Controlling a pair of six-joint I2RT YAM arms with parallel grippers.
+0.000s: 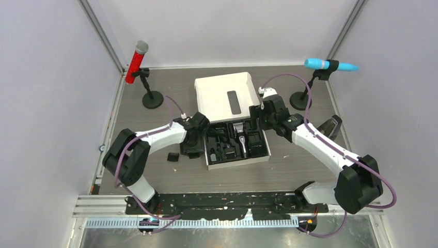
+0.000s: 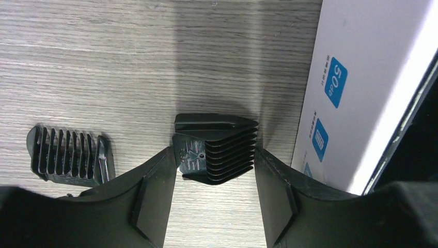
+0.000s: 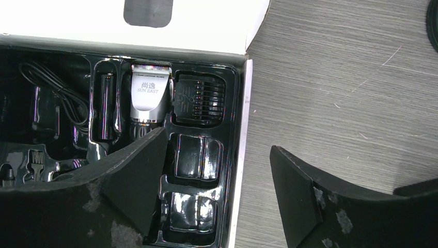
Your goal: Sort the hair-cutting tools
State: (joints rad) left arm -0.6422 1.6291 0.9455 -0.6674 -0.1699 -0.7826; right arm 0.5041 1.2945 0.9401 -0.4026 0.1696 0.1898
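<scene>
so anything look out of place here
One comb attachment sits on the table between the left gripper's fingers, a second comb beside it; both lie outside the white box, whose tray has empty slots.

The table [image 2: 103, 57] looks like grey wood with fine lines. The comb [image 2: 219, 155] is dull black plastic. The box [image 2: 361, 62] is smooth white card. The tray [image 3: 195, 155] is shiny black plastic. The clipper [image 3: 149, 101] has a shiny silver head.
</scene>
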